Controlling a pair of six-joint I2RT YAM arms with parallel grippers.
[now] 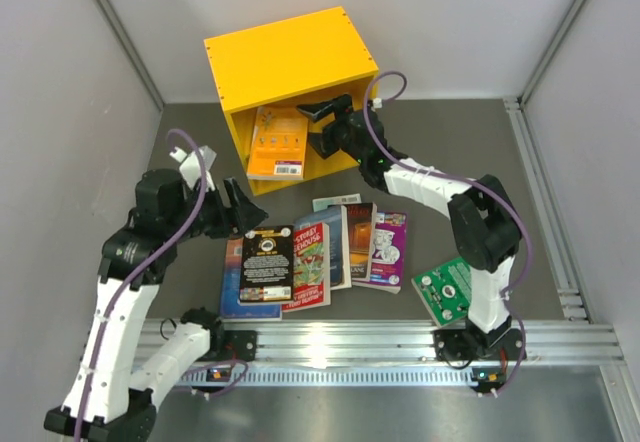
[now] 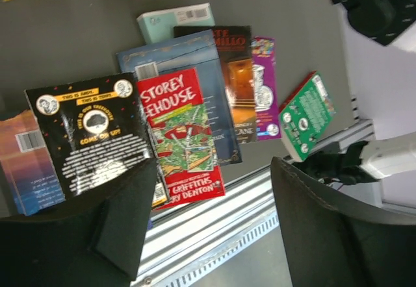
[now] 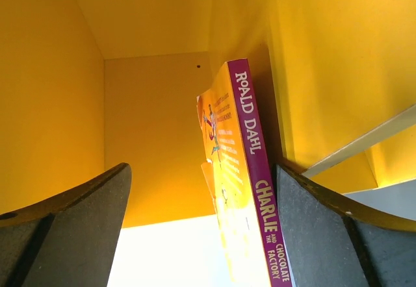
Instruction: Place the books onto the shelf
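The shelf [image 1: 285, 57] looks like smooth, yellow-painted wood; the black book [image 2: 91, 137] and red book [image 2: 182, 131] have glossy paper covers; the table [image 1: 480, 132] is matt grey, its rail [image 1: 350, 342] shiny ribbed metal

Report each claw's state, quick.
Left claw: open, empty, over the black book.
Right claw: open inside the shelf, around the yellow book, not gripping it.

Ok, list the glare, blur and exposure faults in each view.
Top external: glare streak on the silver aluminium rail, otherwise even light. Left wrist: the left pincer is dark and soft, the black paperback book sharp. Right wrist: a blown-out white patch low in frame outside the yellow wooden shelf; the purple-spined paperback reads clearly.
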